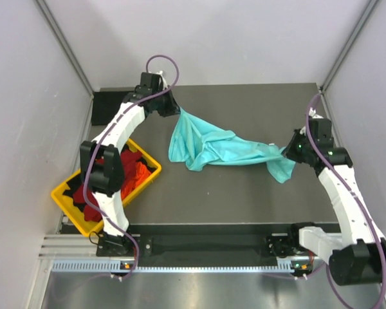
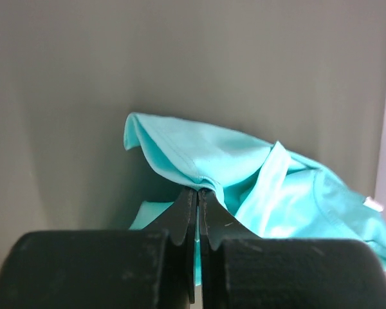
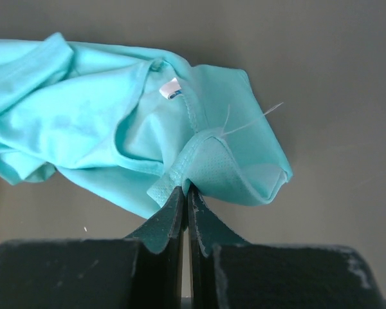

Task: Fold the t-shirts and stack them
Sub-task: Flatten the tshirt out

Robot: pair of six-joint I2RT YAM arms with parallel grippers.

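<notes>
Overhead and wrist views. I hold the teal shirt (image 1: 212,147) strung between both arms over the dark table (image 1: 244,199), its bunched bulk toward the far left and a thinner tail running right. My left gripper (image 2: 198,190) is clenched on a fold of the cloth at the far-left end. My right gripper (image 3: 185,188) is clamped on a stitched edge near the white label (image 3: 170,89). A red shirt (image 1: 130,159) and a black shirt (image 1: 69,188) lie heaped in the yellow tray (image 1: 67,205) at near left, partly hidden behind the left arm.
</notes>
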